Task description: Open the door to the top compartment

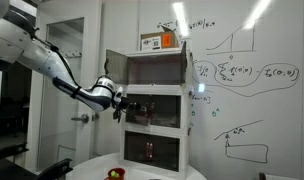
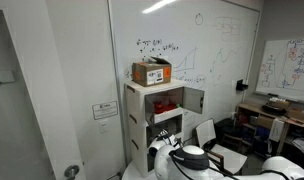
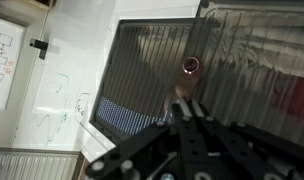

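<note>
A white cabinet with three stacked compartments stands against a whiteboard wall in both exterior views. Its top compartment door is swung open to the side, and it also shows open in an exterior view. Red items sit inside the top compartment. My gripper is at the middle compartment's dark door, by its edge. In the wrist view the fingers are close together, with the door's handle between them. They point at a ribbed dark door panel with a round knob.
A cardboard box sits on top of the cabinet, also seen in an exterior view. A red object lies on the round white table below. Chairs and a desk stand beside the cabinet.
</note>
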### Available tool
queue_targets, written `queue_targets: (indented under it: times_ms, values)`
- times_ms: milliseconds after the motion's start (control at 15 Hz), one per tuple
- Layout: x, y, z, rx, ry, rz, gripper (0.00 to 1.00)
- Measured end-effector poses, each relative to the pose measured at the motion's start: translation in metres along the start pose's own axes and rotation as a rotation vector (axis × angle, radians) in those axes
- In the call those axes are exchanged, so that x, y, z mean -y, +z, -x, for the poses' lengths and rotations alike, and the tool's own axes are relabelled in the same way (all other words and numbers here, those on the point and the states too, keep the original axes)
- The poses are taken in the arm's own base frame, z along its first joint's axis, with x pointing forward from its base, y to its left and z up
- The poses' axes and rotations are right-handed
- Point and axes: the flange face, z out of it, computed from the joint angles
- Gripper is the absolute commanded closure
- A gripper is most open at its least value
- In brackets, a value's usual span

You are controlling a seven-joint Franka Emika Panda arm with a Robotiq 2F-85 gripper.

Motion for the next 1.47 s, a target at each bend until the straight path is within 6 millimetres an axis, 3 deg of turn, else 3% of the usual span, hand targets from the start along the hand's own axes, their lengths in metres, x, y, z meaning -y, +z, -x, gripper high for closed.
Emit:
queue_targets:
  times_ms: [67, 133, 267, 800, 867, 1133, 1467]
  values:
    - [-0.004, -0.006, 0.003, 0.002, -0.002, -0.003, 0.99]
    - [-0.006, -0.011, 0.005, 0.003, -0.004, -0.004, 0.72]
    - [-0.011, -0.02, 0.007, 0.011, 0.013, -0.006, 0.65]
    - [0.022, -0.08, -0.001, -0.011, 0.004, -0.161, 0.05]
    - [0.024, -0.085, -0.004, -0.006, 0.015, -0.179, 0.01]
    - [0.022, -0.098, -0.023, -0.004, -0.058, -0.304, 0.0]
    - [-0.009, -0.102, -0.044, -0.016, -0.245, -0.486, 0.0]
